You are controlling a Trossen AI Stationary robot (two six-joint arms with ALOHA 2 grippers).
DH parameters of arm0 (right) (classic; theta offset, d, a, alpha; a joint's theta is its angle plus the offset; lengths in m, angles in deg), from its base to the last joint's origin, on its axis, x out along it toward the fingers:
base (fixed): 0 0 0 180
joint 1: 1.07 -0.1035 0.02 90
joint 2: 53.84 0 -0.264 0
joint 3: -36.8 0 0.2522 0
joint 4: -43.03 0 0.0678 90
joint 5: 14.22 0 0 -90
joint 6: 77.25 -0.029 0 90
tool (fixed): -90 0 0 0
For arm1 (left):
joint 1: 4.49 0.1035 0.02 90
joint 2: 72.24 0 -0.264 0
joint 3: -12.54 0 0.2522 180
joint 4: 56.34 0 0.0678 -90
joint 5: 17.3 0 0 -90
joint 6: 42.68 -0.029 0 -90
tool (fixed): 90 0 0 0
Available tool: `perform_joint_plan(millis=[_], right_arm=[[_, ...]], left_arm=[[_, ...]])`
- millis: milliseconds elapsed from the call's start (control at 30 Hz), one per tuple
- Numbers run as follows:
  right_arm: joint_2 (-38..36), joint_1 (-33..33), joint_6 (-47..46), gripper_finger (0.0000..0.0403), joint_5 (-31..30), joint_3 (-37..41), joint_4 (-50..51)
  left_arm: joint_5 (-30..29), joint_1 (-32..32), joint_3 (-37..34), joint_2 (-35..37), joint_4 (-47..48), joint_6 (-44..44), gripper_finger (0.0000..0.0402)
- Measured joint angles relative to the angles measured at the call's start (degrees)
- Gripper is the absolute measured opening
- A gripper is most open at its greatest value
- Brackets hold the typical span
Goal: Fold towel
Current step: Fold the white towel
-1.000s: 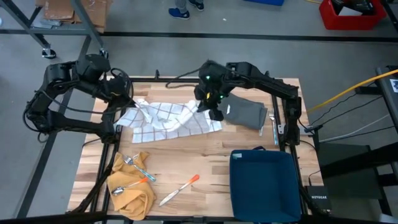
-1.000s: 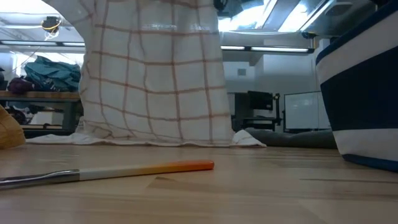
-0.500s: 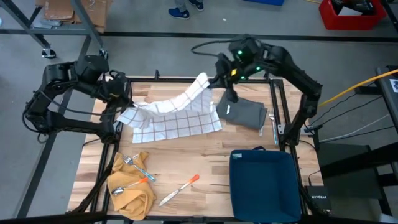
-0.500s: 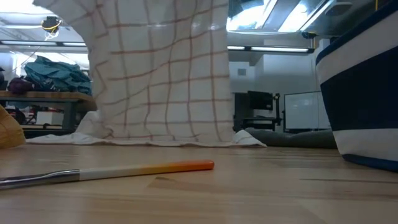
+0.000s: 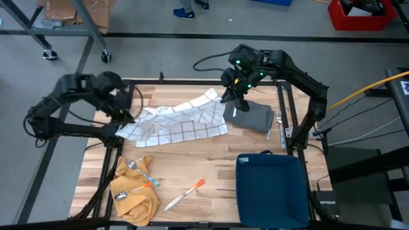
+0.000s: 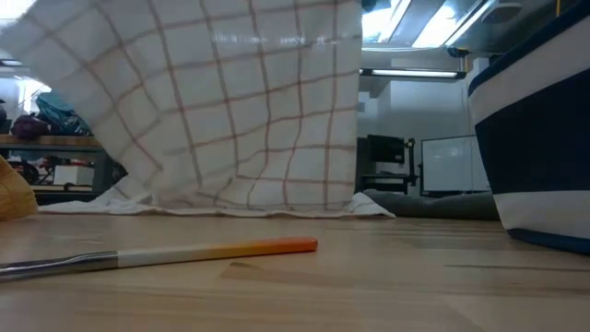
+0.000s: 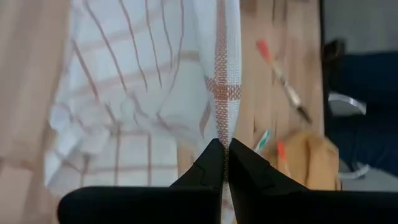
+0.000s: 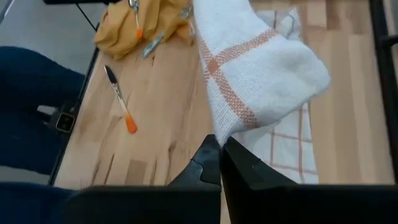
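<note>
The checked towel (image 5: 179,122) hangs stretched between both grippers above the table (image 5: 192,166), its lower edge on the wood; the left gripper (image 7: 225,163) pinches one corner, the right gripper (image 8: 219,157) clamps the opposite corner

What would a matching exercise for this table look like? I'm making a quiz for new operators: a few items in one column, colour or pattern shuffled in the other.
Column one:
1. towel
2. bin
3. folded cloth beside the towel
4. crumpled cloth under the cutlery

Column two:
A. mustard yellow
B. white with thin red-brown checks
C. dark blue
D. grey

Pairs: 1-B, 2-C, 3-D, 4-A
</note>
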Motion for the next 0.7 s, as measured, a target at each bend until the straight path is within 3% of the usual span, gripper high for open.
perform_joint_plan(millis=[200, 333, 600, 700], right_arm=[[0.0, 0.0, 0.6, 0.0001, 0.1, 4.3, -0.1], [0.1, 0.0, 0.6, 0.0001, 1.3, 8.1, -0.1], [0.0, 0.0, 0.3, 0.0001, 6.1, 12.6, -0.3], [0.0, 0.0, -0.8, 0.0001, 6.2, 12.6, -0.5]], left_arm=[[0.0, -1.7, -11.5, 3.1, -4.0, 0.1, 0.0002], [1.5, -1.8, -15.5, 4.6, -6.5, 0.1, 0.0002], [12.6, -1.8, -12.2, 4.5, -5.4, 1.9, 0.0002], [13.5, -1.8, -8.3, 4.4, -2.1, 2.0, 0.0001]])
